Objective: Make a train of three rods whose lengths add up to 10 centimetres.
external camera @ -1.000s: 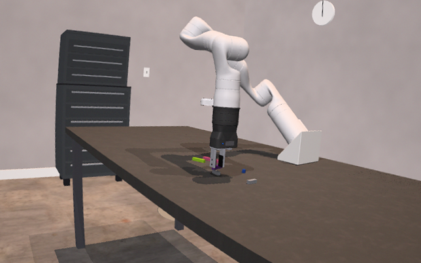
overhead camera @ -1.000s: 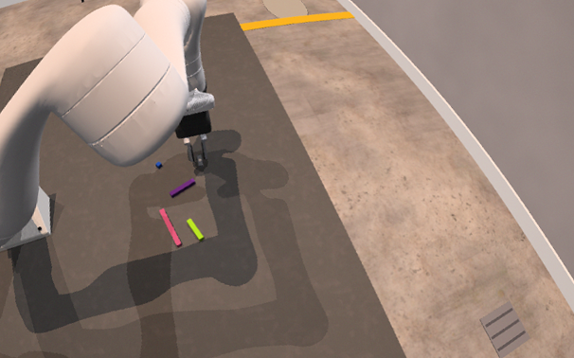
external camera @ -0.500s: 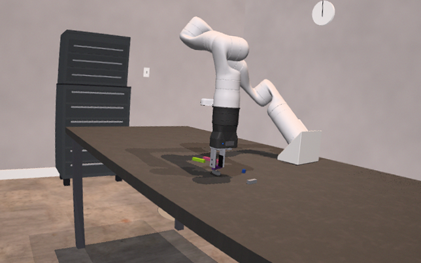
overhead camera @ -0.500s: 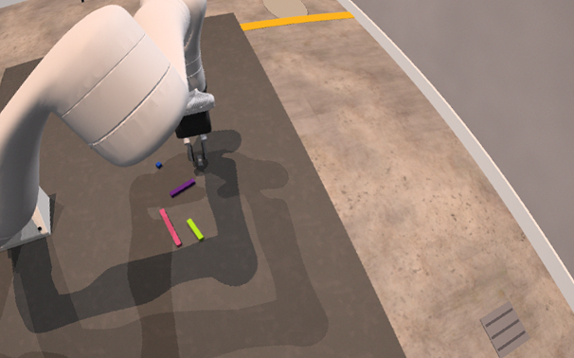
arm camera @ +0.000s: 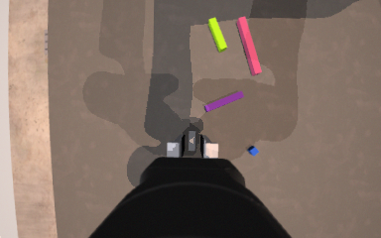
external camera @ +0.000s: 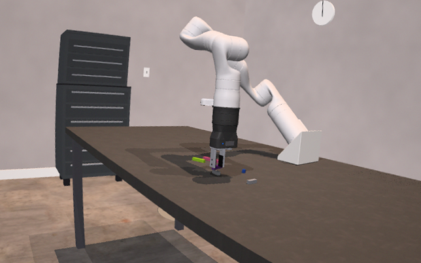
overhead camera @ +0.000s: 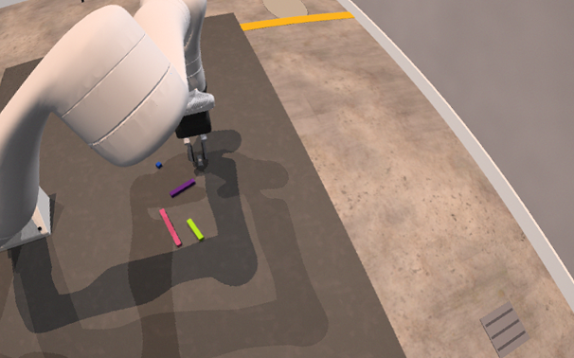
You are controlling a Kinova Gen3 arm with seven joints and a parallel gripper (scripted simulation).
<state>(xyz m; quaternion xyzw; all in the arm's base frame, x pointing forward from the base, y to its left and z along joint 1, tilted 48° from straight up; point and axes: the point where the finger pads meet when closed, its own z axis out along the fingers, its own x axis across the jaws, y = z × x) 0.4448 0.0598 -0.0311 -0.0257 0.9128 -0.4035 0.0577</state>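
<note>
My gripper point(overhead camera: 198, 158) stands upright with its fingertips down at the table top, partly open. A short grey rod point(arm camera: 191, 141) lies on the table between the fingers, with small gaps on both sides; it also shows under the fingertips in the exterior view point(external camera: 215, 172). A purple rod point(arm camera: 224, 101) lies flat just ahead of the gripper, at a slant. A small blue rod point(arm camera: 253, 151) lies to the right of the fingers. A lime rod point(arm camera: 217, 34) and a pink rod point(arm camera: 248, 45) lie farther ahead, side by side. A second grey rod point(external camera: 251, 181) lies apart, right of the blue rod point(external camera: 243, 170).
The arm's white base point(external camera: 300, 148) stands at the back of the table. The arm's upper links point(overhead camera: 96, 89) hide part of the table in the top view. The table's front edge point(external camera: 171, 207) is far from the rods.
</note>
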